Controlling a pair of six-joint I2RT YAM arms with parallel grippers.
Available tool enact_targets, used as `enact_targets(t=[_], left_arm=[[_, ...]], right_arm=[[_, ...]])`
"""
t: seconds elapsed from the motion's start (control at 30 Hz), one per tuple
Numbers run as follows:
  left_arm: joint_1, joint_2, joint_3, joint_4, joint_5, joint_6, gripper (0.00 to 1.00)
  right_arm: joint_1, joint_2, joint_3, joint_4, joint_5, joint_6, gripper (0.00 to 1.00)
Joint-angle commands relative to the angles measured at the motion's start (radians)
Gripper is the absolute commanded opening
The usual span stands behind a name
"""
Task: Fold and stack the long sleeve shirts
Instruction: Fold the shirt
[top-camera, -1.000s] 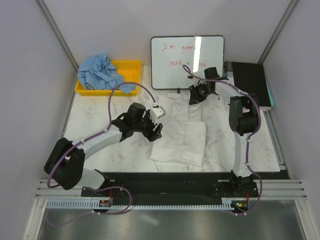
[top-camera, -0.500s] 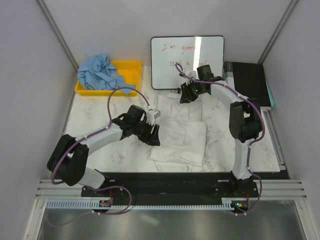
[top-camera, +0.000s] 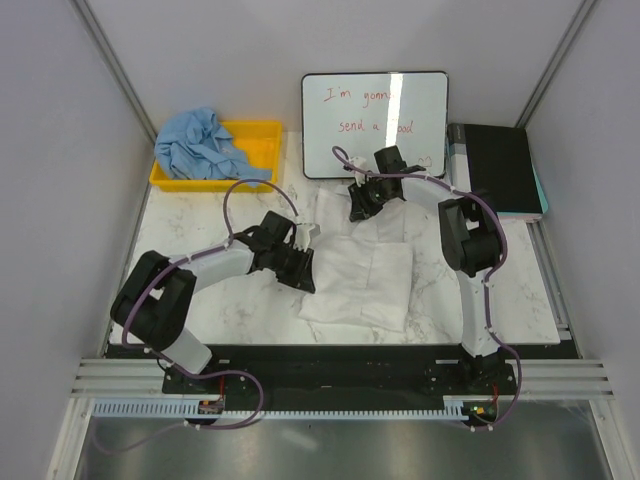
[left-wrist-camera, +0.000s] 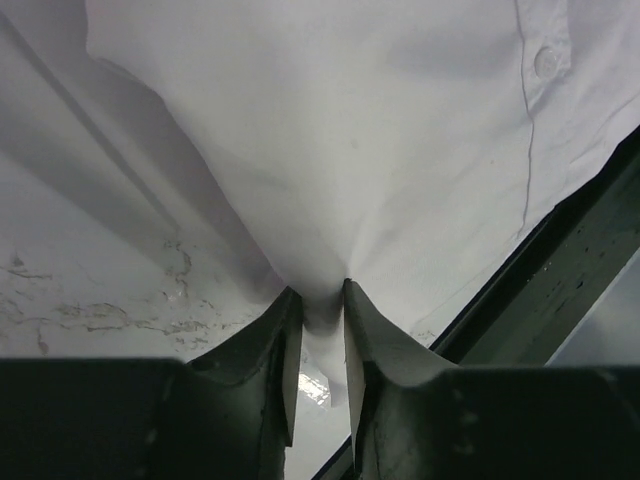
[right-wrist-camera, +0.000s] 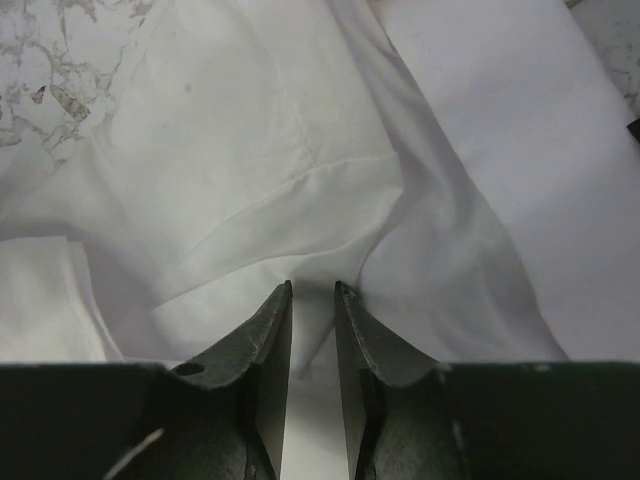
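Over the last second I have watched the right pincer (top-camera: 358, 205) travel leftward along the far side of the white marbled counter (top-camera: 195, 240), while the left pincer (top-camera: 300, 270) drew in a little toward the cloth's near-left edge. Only the left holds the plain white cloth long sleeve shirt (top-camera: 365, 275). In its wrist view the left pincer (left-wrist-camera: 318, 300) is clenched on a pinch of that shirt (left-wrist-camera: 350, 130), the fabric fanning out ahead of it with a small round button (left-wrist-camera: 547, 62) up to the right. The right pincer (right-wrist-camera: 312, 290) is part open just over the same cloth (right-wrist-camera: 300, 180), with nothing gathered between its fingers. The far part of the garment now lies beneath the right pincer, so I judge a fold of the upper section is still to come. The body below it is already doubled into a rough rectangle to the right of the left pincer. The crumpled light blue cloth long sleeve shirt (top-camera: 200, 142) is not yet handled; it sits well beyond the left pincer, heaped over the yellow plastic bin (top-camera: 262, 132). Just beyond the right pincer stands a rectangular whiteboard (top-camera: 375, 120), close enough that I would watch the wrist's clearance. A flat black box (top-camera: 500, 165) lies off to its right, out of the path.
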Motion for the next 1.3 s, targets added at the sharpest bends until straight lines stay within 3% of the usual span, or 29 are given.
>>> enact_targets(t=[0.0,0.37,0.57,0.7,0.8,0.87,0.97,1.13,1.27], left_arm=[[0.005,0.012,0.046,-0.051,0.038,-0.026,0.25],[0.005,-0.001,0.043,-0.208,0.052,0.036,0.2],[0.003,0.068,0.126,-0.204,0.037,0.084,0.23],[0.003,0.006,0.119,-0.207,0.046,0.118,0.43],[0.011,-0.17,0.07,-0.159,0.054,0.133,0.55],[0.011,-0.25,0.056,-0.13,0.037,0.13,0.59],[0.011,-0.327,0.039,-0.05,0.062,0.119,0.64],[0.015,-0.089,0.186,0.023,0.098,0.107,0.56],[0.035,0.099,0.27,0.1,0.167,0.018,0.55]], right_arm=[[-0.001,0.016,0.018,0.059,0.109,0.022,0.31],[0.002,0.059,0.067,0.028,0.175,0.066,0.31],[0.002,0.024,0.064,0.027,0.106,0.063,0.36],[-0.001,-0.073,0.096,-0.004,0.034,0.101,0.43],[-0.014,-0.182,0.107,-0.038,0.0,0.106,0.53],[-0.031,-0.264,0.098,-0.052,-0.008,0.103,0.59],[-0.071,-0.356,0.04,-0.084,-0.015,0.137,0.59],[-0.108,-0.501,-0.264,-0.073,-0.168,0.244,0.47],[-0.11,-0.504,-0.46,-0.007,-0.221,0.316,0.38]])
